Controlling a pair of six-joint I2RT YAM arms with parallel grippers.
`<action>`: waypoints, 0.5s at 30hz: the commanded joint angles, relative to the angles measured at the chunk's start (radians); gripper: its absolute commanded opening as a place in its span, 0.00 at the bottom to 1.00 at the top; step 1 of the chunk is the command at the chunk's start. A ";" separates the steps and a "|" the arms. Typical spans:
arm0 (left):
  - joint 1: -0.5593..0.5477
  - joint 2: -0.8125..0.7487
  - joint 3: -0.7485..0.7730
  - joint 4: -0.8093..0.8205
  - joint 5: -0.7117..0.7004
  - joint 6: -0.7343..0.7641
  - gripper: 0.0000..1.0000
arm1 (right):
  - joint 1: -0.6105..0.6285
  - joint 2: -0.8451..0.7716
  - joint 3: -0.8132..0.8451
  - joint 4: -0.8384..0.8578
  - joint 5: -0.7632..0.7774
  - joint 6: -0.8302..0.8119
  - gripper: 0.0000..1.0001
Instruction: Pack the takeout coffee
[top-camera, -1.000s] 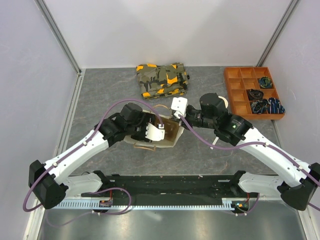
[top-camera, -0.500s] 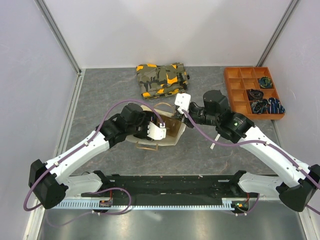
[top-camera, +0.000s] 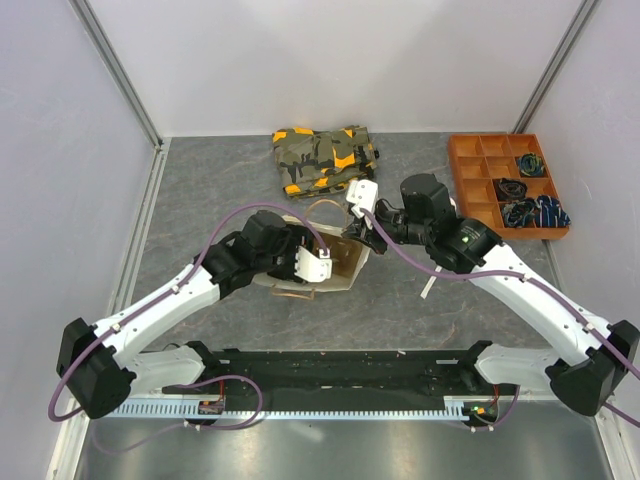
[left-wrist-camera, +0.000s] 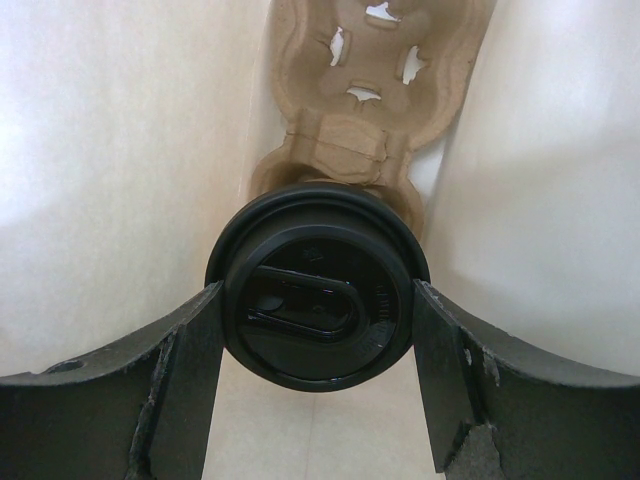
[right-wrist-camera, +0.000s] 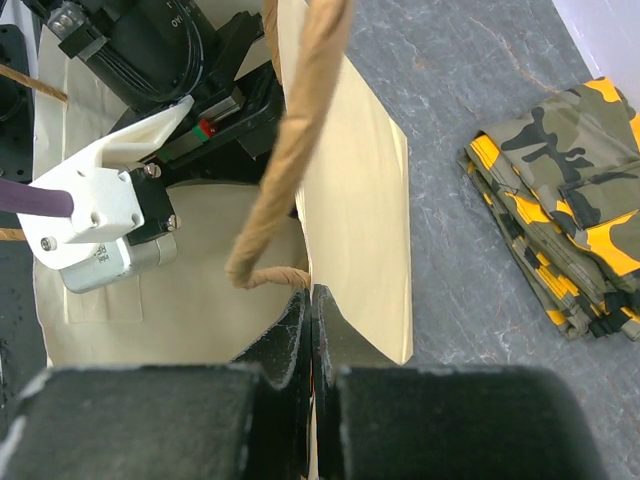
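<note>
Left gripper (left-wrist-camera: 318, 335) around takeout coffee (left-wrist-camera: 318, 300)

Coffee upright inside the bag, lid facing my left wrist camera.
I'm looking straight down on the takeout coffee (left-wrist-camera: 318, 300): a round black plastic lid with its sip tab lying flat, and the cup body hidden beneath. It stands between the left gripper (left-wrist-camera: 317, 330) fingers, which press on both sides, inside the pale-walled paper bag (left-wrist-camera: 120, 150) at the near end of the pulp carrier (left-wrist-camera: 365, 130). I can't tell whether it's seated.
</note>
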 joint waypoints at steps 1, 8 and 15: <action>-0.001 0.008 0.000 0.092 -0.029 0.004 0.11 | -0.020 0.010 0.048 -0.011 -0.068 0.032 0.00; -0.001 0.065 0.007 0.119 -0.042 -0.016 0.11 | -0.075 0.061 0.096 -0.049 -0.149 0.038 0.00; 0.002 0.139 0.059 0.102 -0.052 -0.053 0.08 | -0.134 0.127 0.151 -0.119 -0.233 0.025 0.00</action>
